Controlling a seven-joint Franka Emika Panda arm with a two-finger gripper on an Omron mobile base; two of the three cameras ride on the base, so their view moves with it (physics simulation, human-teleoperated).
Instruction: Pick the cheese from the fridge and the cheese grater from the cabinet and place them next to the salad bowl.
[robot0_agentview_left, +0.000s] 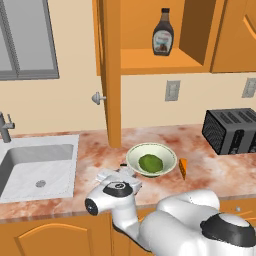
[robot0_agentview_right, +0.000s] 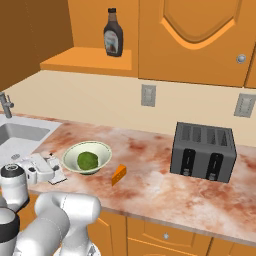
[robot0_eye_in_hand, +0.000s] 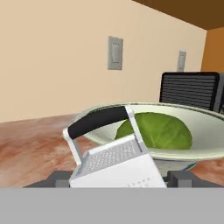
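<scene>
Beside the salad bowl (robot0_eye_in_hand: 192, 151), cheese grater (robot0_eye_in_hand: 118, 164) between spread end effector (robot0_eye_in_hand: 118, 177) fingers

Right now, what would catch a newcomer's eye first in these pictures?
The salad bowl with its green leafy lump sits mid-counter, the orange cheese wedge lying just right of it. On its other side, the cheese grater leans tilted between the fingers of the gripper, close before the bowl.

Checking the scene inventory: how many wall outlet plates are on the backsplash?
2. One grey rectangular outlet plate sits on the wall below the open cabinet's edge; the second outlet plate is further right, above the black toaster. Others could lie off-frame.
</scene>
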